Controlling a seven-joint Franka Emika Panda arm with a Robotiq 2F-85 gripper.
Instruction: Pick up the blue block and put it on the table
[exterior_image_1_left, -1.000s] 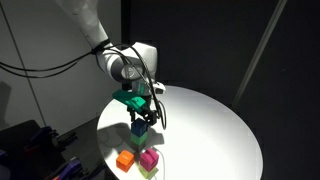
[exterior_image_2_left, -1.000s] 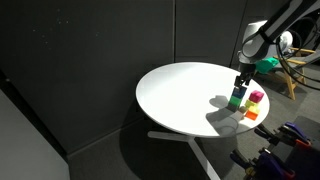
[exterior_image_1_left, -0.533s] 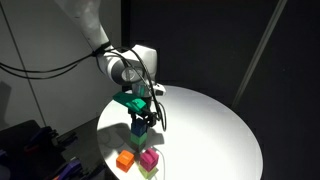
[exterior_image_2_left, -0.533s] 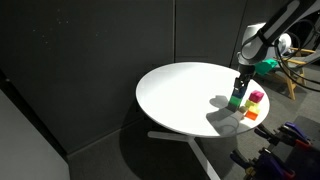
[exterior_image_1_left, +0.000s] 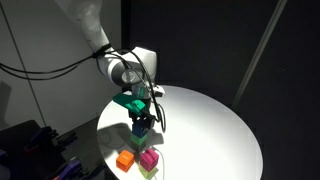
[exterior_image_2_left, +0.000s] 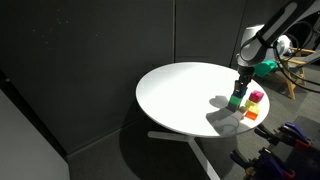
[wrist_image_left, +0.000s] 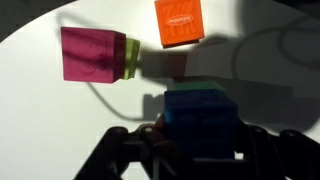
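The blue block (wrist_image_left: 200, 122) fills the lower middle of the wrist view, between my dark fingers (wrist_image_left: 125, 150). It rests on a green cube (wrist_image_left: 195, 88), of which only a thin edge shows. My gripper (wrist_image_left: 200, 138) is shut on the blue block. In both exterior views the gripper (exterior_image_1_left: 141, 119) (exterior_image_2_left: 239, 86) points straight down onto the small stack of blue block (exterior_image_1_left: 139, 127) (exterior_image_2_left: 237, 92) and green cube (exterior_image_2_left: 235, 102) near the rim of the round white table (exterior_image_1_left: 210, 130) (exterior_image_2_left: 180, 95).
A magenta cube (wrist_image_left: 92, 53) (exterior_image_1_left: 149, 157) (exterior_image_2_left: 256, 97) with a yellow-green cube (wrist_image_left: 132, 55) under it and an orange cube (wrist_image_left: 178, 22) (exterior_image_1_left: 125, 160) (exterior_image_2_left: 251, 113) sit close beside the stack, near the table edge. Dark wall panels stand behind the table.
The fingers have closed in on the blue block. The arm has come down a little, and the cubes have stayed where they were.
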